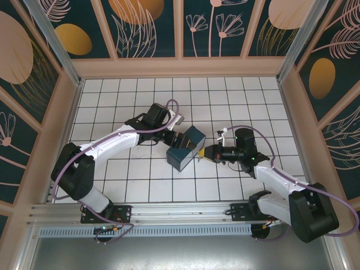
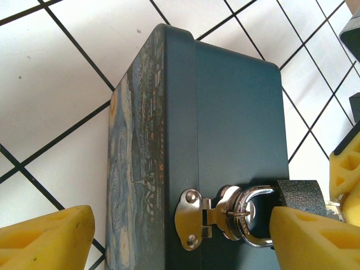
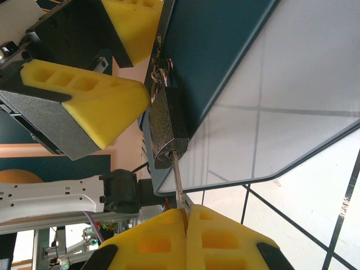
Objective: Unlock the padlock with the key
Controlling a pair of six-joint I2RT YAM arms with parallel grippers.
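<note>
Padlock (image 3: 169, 126): one, dark body. Its shackle (image 2: 256, 193) is threaded through the single hasp (image 2: 194, 219) on the upper side of the box.
Key (image 3: 178, 185): one. The blade meets the padlock's lower end; the head is buried between yellow pads.
Box (image 2: 236, 112): one, dark blue, on the tiled table (image 1: 112, 107).
Right gripper (image 3: 185, 225): one, pinched tight on the key.
Left gripper (image 2: 180, 242): one, jaws spread wide either side of the box's latch. One finger (image 2: 315, 239) covers part of the padlock; whether it touches is unclear.
In the top view, padlock and key are too small to make out.
</note>
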